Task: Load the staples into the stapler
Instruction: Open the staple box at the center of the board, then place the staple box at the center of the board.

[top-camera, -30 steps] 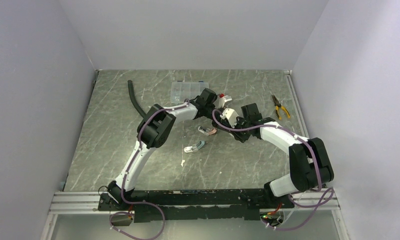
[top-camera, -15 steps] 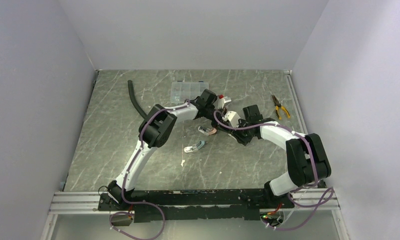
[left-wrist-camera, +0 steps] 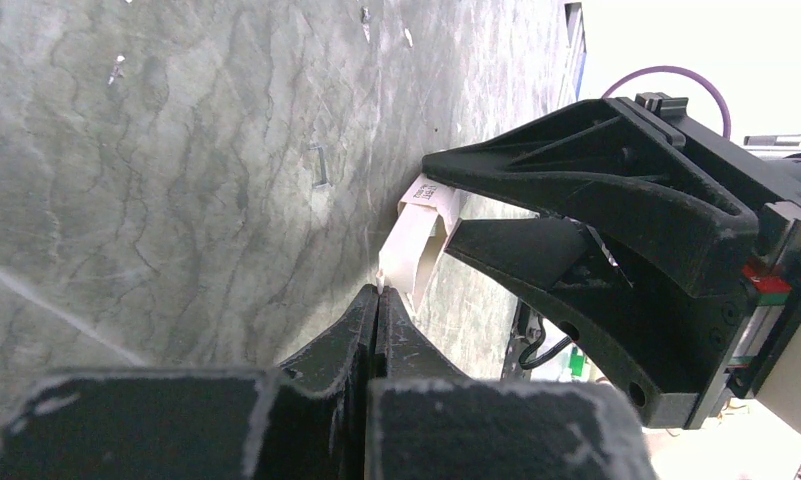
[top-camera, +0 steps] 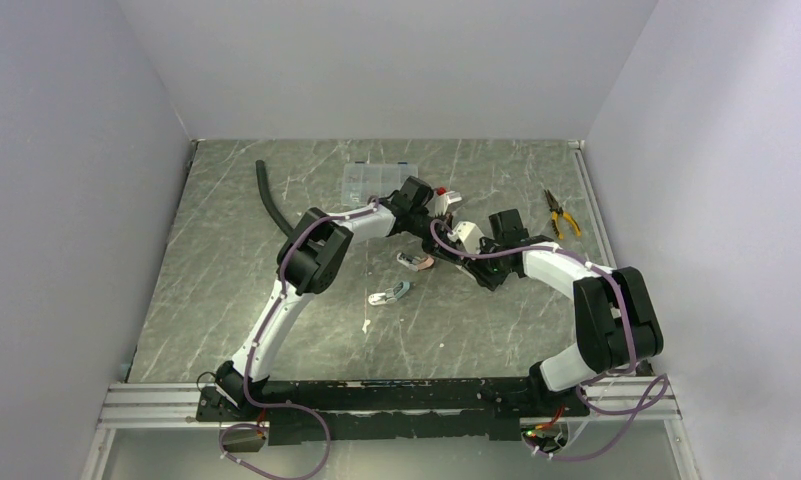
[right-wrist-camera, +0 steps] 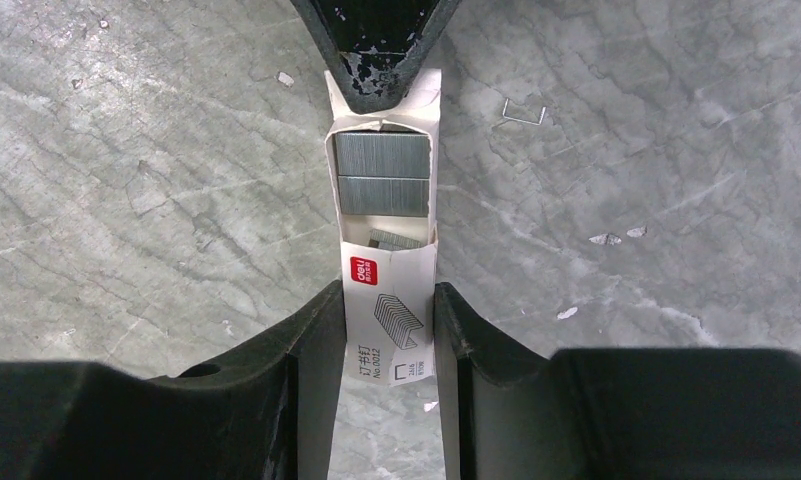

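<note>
My right tool (right-wrist-camera: 386,310) clamps the staple carton's sleeve (right-wrist-camera: 408,268), and my left tool (left-wrist-camera: 376,305) is clenched on the tray's end flap (right-wrist-camera: 426,100). The staples (right-wrist-camera: 382,172) sit exposed in the open tray. A jerky pull could tear the flap or spill the strips onto the counter (right-wrist-camera: 126,150).

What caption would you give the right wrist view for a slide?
Right gripper clamps the staple box sleeve while the left gripper pinches its tray flap, exposing the staples.

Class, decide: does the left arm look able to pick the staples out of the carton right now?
Probably not: the left gripper is shut on the end flap of the carton, though the staples lie uncovered just beyond its tip.
</note>
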`<state>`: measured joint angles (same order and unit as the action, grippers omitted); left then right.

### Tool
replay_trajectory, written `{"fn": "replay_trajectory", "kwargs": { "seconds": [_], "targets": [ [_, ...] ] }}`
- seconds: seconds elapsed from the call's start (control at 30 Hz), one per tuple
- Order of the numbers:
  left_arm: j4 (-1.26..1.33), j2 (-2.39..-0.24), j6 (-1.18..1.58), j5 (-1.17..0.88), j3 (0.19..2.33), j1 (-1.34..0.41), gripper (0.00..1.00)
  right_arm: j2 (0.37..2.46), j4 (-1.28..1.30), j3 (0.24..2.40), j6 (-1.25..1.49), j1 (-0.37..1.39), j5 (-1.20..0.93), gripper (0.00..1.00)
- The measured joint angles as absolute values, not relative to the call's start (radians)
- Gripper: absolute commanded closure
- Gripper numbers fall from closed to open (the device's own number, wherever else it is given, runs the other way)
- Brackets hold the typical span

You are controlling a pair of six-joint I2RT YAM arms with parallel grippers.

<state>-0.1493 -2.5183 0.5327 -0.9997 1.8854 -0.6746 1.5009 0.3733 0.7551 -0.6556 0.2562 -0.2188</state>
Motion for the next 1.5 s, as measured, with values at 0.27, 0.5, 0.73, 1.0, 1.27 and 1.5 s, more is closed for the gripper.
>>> {"fn": "replay_trajectory", "kwargs": {
  "seconds": [0.27,0.5,0.73,1.0,1.27,1.5],
  "targets": [
    [-0.171,-2.518,0.504,-0.995,1.899,-0.672,0.97,1.496,0.374,0.751,-0.666,0.245,-0.22,0.61],
    [-0.194,-2.518,0.486,-0.984,1.902,-0.664,0.97,1.488,0.382,0.745,-0.682,0.236,-0.22,0.6],
    [-0.213,-2.518,0.465,-0.962,1.902,-0.654,0.97,1.479,0.401,0.741,-0.709,0.229,-0.22,0.58],
    [-0.242,-2.518,0.447,-0.943,1.902,-0.649,0.9,1.468,0.431,0.739,-0.743,0.224,-0.219,0.54],
    [-0.277,-2.518,0.418,-0.936,1.938,-0.649,0.62,1.455,0.478,0.738,-0.751,0.206,-0.228,0.45],
    [-0.307,-2.518,0.386,-0.924,1.971,-0.649,0.45,1.446,0.493,0.738,-0.736,0.204,-0.247,0.43]
  ]
}}
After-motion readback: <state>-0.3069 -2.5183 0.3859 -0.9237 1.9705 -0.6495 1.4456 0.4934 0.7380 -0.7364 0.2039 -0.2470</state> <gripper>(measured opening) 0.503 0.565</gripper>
